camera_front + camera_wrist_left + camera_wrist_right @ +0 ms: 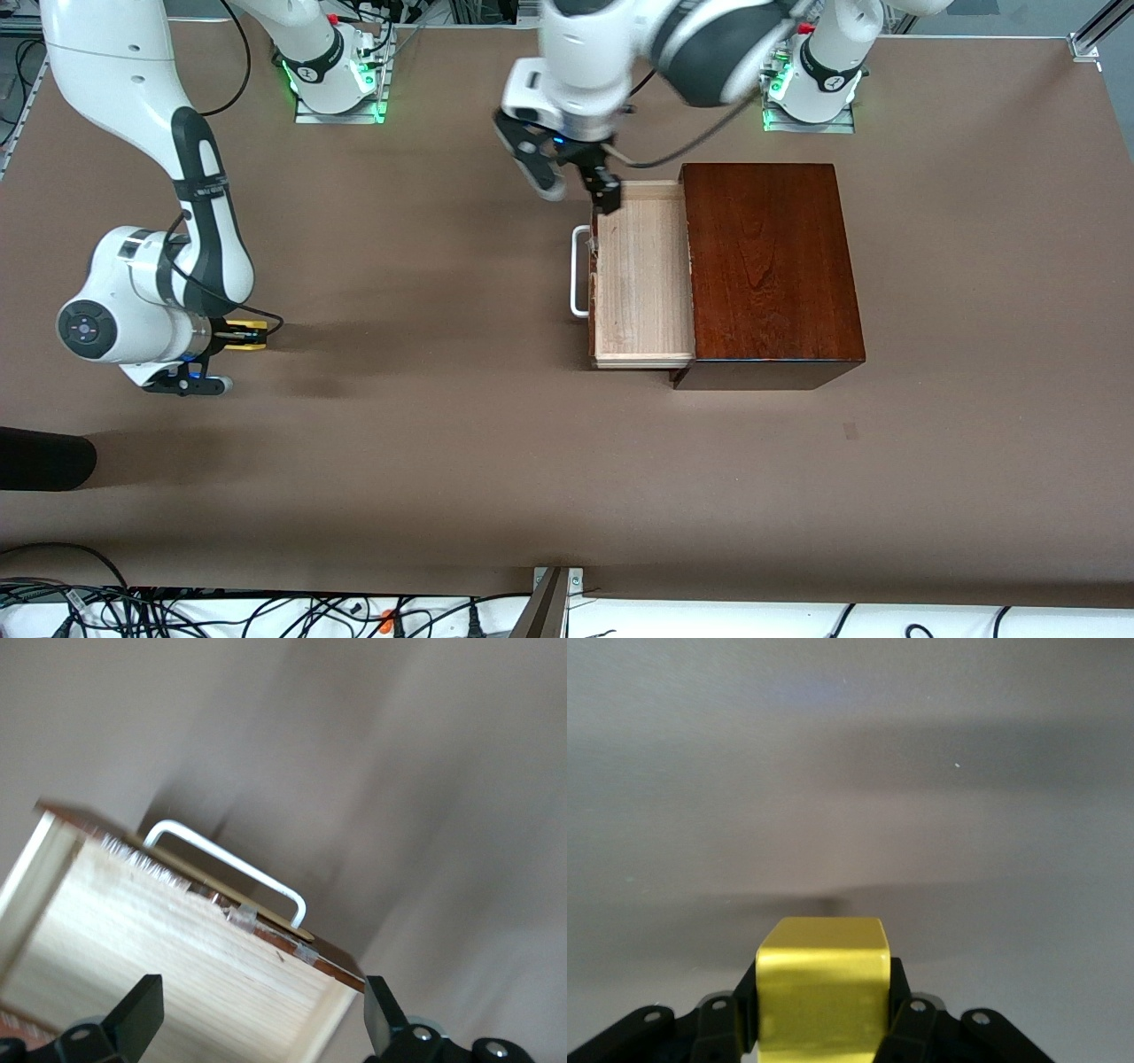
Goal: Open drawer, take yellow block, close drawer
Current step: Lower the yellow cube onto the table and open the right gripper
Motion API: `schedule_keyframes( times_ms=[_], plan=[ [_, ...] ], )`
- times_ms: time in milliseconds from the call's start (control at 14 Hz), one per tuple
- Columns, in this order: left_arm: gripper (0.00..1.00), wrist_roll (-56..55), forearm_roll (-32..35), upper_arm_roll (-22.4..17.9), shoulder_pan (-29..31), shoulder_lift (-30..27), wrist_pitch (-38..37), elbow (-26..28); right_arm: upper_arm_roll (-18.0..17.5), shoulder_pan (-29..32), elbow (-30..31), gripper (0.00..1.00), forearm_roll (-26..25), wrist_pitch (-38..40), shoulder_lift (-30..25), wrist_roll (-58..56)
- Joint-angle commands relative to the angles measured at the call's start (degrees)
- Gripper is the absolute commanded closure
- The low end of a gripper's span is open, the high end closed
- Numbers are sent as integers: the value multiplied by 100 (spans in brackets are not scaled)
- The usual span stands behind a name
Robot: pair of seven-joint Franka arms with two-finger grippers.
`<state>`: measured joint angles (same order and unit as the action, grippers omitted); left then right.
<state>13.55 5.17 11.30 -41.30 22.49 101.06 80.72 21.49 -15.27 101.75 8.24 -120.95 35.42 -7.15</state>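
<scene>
The drawer (642,275) stands pulled out of the dark mahogany cabinet (771,266) toward the right arm's end, and its pale wood tray looks empty. Its white handle (579,270) also shows in the left wrist view (226,864). My left gripper (580,195) is open and empty, over the drawer's front corner farthest from the front camera; its fingers (142,1010) straddle the tray (177,939). My right gripper (237,335) is shut on the yellow block (250,334) over bare table toward the right arm's end. The block (822,957) fills the space between the jaws in the right wrist view.
A dark rounded object (44,461) pokes in at the table's edge at the right arm's end, nearer the front camera. Cables and a metal bracket (549,602) lie along the table's nearest edge. Brown tabletop (425,425) spreads between the right gripper and the cabinet.
</scene>
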Motion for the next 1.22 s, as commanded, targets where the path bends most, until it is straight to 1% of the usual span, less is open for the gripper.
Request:
schedule_keyframes(
  times_ms=[0, 143, 215, 430, 502, 717, 860, 1003, 1147],
  plan=[
    [0, 1243, 345, -58, -264, 334, 203, -206, -66, 77, 222, 66, 46, -192, -88, -208],
    [0, 2051, 345, -67, -317, 562, 301, -205, -66, 85, 223, 66, 55, -210, 8, -392],
    [0, 2360, 336, -67, -308, 659, 344, -206, -66, 94, 223, 63, 55, -210, 8, -401],
    [0, 2652, 380, -137, -255, 931, 450, -206, -66, 94, 232, 13, 55, -183, 52, -463],
    [0, 2931, 519, -146, -238, 1045, 572, -206, -66, 94, 214, 0, 55, -114, 35, -472],
    [0, 3022, 635, -154, -220, 1257, 635, -197, -66, 94, 170, 0, 64, 132, -140, -472],
    [0, 3039, 678, -172, -159, 1345, 713, -197, -66, 86, 126, 0, 64, 456, -517, -384],
    [0, 3101, 1020, -172, -98, 1398, 723, -197, -66, 85, -31, 0, 55, 878, -851, -393],
    [0, 3040, 1065, -172, -115, 1407, 714, -197, -57, 86, -207, 0, 46, 1221, -1203, -410]
  ],
)
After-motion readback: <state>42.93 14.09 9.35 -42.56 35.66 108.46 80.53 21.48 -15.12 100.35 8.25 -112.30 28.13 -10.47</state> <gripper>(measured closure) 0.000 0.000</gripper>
